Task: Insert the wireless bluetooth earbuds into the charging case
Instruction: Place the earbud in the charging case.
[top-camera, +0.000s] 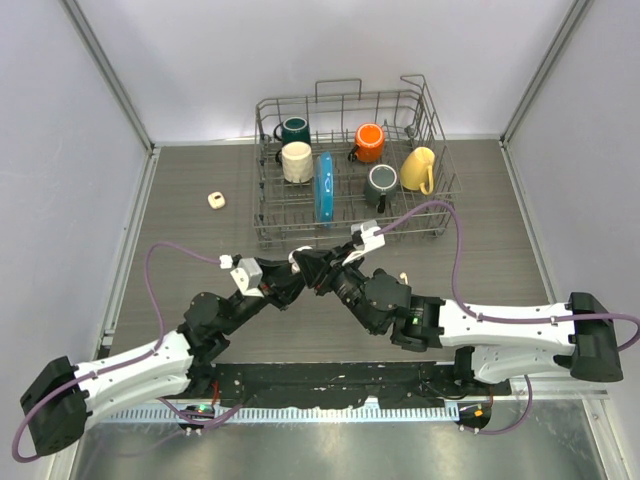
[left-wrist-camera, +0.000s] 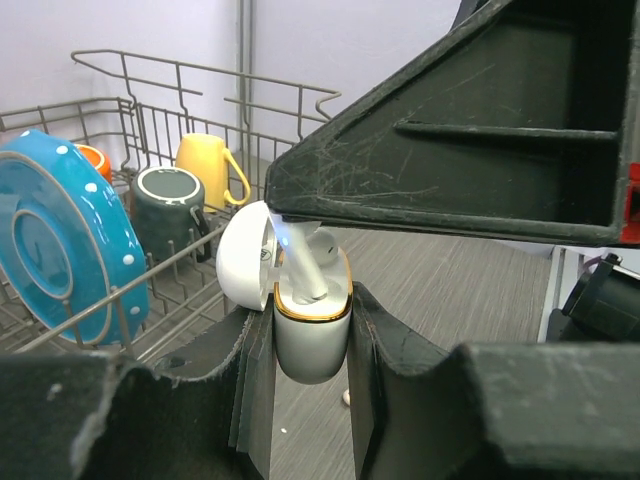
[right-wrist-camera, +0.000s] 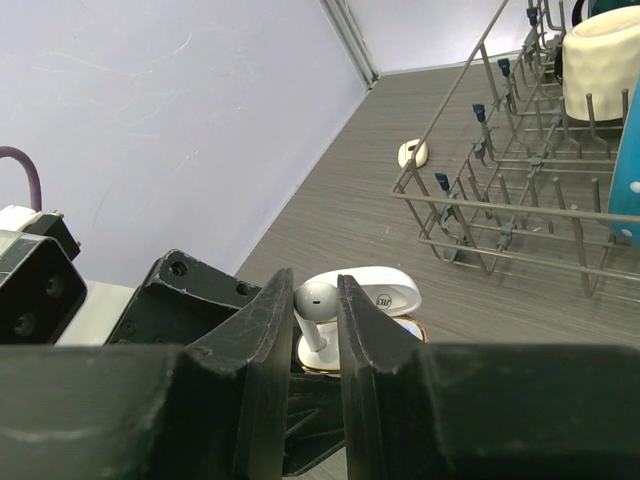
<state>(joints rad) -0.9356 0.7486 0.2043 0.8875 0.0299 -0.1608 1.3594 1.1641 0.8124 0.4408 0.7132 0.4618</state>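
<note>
**Status: insertion in progress, not complete.**

1. Left tool (left-wrist-camera: 312, 312): closed on the charging case (left-wrist-camera: 312, 350). The two fingers clamp the lower body of the case from either side. The case is held upright above the table (top-camera: 200, 250), near the middle of the workspace, just in front of the dish rack (top-camera: 262, 160). Its lid is hinged open, toward the rack.

2. Right tool (right-wrist-camera: 315, 300): closed on one earbud (right-wrist-camera: 313, 298). The fingers pinch the bud from both sides. The rounded head shows above the fingertips. The stem points down into the gold-rimmed mouth of the case.

3. Position of the earbud: the left wrist view shows the stem entering the case opening. The head stands clear above the rim, so this earbud is judged partly entered and not seated.

4. Other slot: a white form lies beside the stem inside the case. Whether it is a seated earbud or part of the case interior cannot be told.

5. Loose items: a small cream object (top-camera: 214, 200) lies on the table to the left of the rack, well apart from both tools. A smaller cream piece (top-camera: 402, 276) lies beside the right arm. Neither can be identified with certainty at this size.

6. Remaining work, as judged: press the held earbud fully down, release it, then deal with any earbud not yet in the case.
</note>
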